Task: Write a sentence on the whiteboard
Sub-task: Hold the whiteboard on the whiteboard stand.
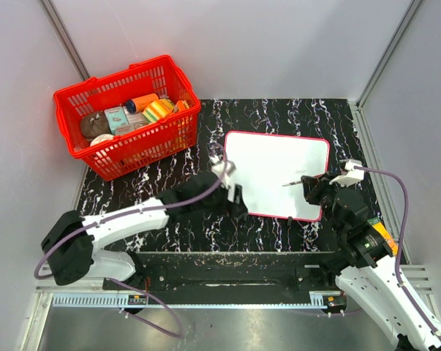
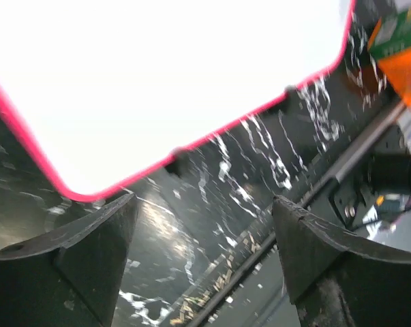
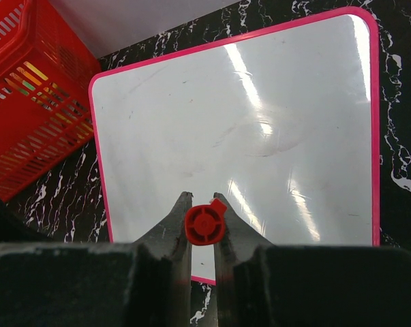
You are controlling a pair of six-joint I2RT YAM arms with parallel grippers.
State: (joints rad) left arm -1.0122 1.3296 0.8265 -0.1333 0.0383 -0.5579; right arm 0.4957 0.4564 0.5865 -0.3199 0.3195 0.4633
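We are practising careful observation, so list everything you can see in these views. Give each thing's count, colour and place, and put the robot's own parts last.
whiteboard: one, white with a pink-red edge, flat on the table right of centre; no writing shows.
marker: one, red end showing, held over the whiteboard.
basket: one, red, far left of the table.
basket contents: several, orange, yellow-green, pale blue and brown, inside the basket; exact count unclear.
table: one, black with white veining, under everything.
left gripper: one, black, open, beside the whiteboard's near left corner.
right gripper: one, black, shut on the marker.
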